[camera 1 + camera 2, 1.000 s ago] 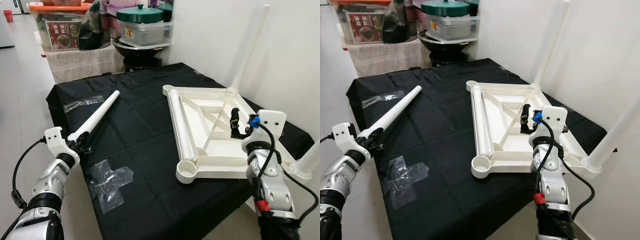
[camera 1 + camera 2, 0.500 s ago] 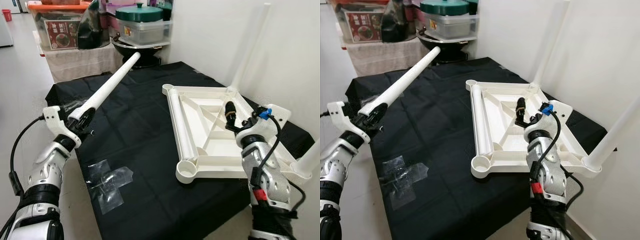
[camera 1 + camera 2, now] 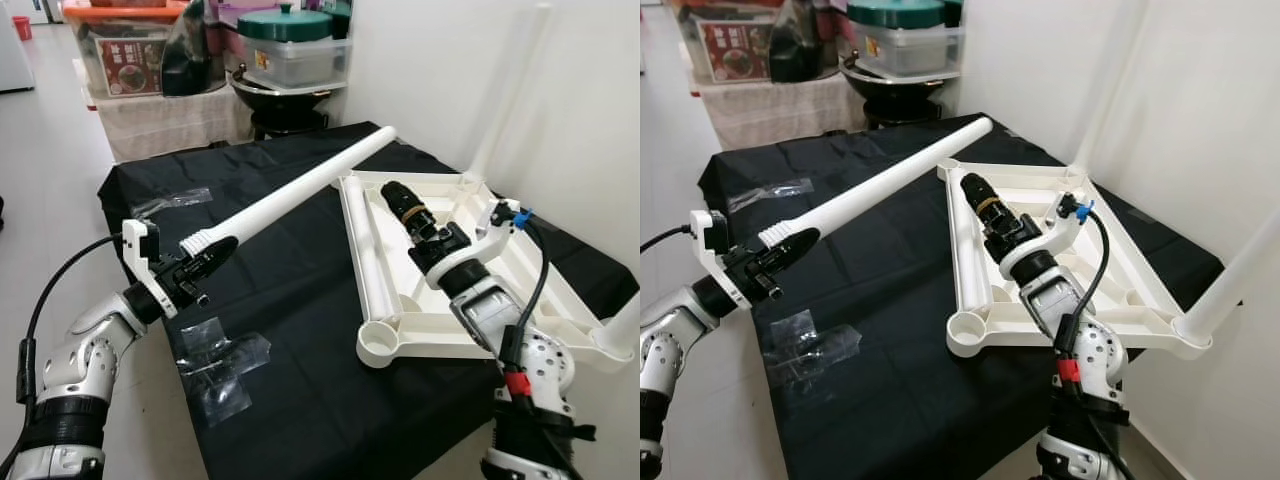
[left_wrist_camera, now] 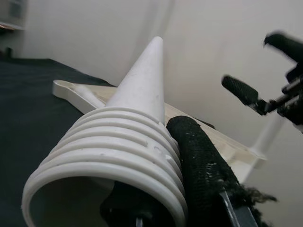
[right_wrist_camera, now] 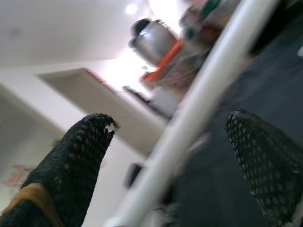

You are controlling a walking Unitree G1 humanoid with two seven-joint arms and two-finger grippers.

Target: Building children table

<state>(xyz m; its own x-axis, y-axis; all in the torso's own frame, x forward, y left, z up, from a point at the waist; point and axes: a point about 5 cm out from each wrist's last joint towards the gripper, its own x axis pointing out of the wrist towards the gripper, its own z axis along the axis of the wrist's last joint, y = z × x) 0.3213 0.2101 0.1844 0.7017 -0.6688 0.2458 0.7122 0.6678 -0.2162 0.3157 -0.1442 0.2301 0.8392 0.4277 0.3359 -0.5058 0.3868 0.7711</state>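
At the near left edge of the black-draped table (image 3: 300, 400), left gripper (image 3: 200, 268) clamped on the ribbed, threaded end of a long white plastic table leg (image 3: 300, 190), one black finger (image 4: 201, 161) pressed flat against the ridges, another tucked inside the hollow mouth. Held clear of the cloth and tilted slightly upward, stretching away to the right with its far tip above the back corner of the white plastic tabletop frame (image 3: 440, 340). Further right, right gripper (image 3: 398, 198) raised over that upturned frame, its two mesh-covered fingers (image 5: 80, 161) spread wide apart with nothing between them, pointing back toward the lifted leg, which crosses between them in the right wrist view without touching either. Below it, ribbed underside of the frame facing up, a second loose white leg (image 3: 365, 260) lying along its left rail, and a round empty socket (image 3: 378, 342) at the near left corner. Already standing in the frame: one upright white leg (image 3: 505, 90) at the far right corner against the wall, another (image 3: 625, 325) at the near right corner. On the cloth near the left arm, crumpled clear plastic wrapping (image 3: 215, 365); a second clear piece (image 3: 165, 203) farther back. Beyond the table, stacked storage bins and a green-lidded pot (image 3: 295, 25).
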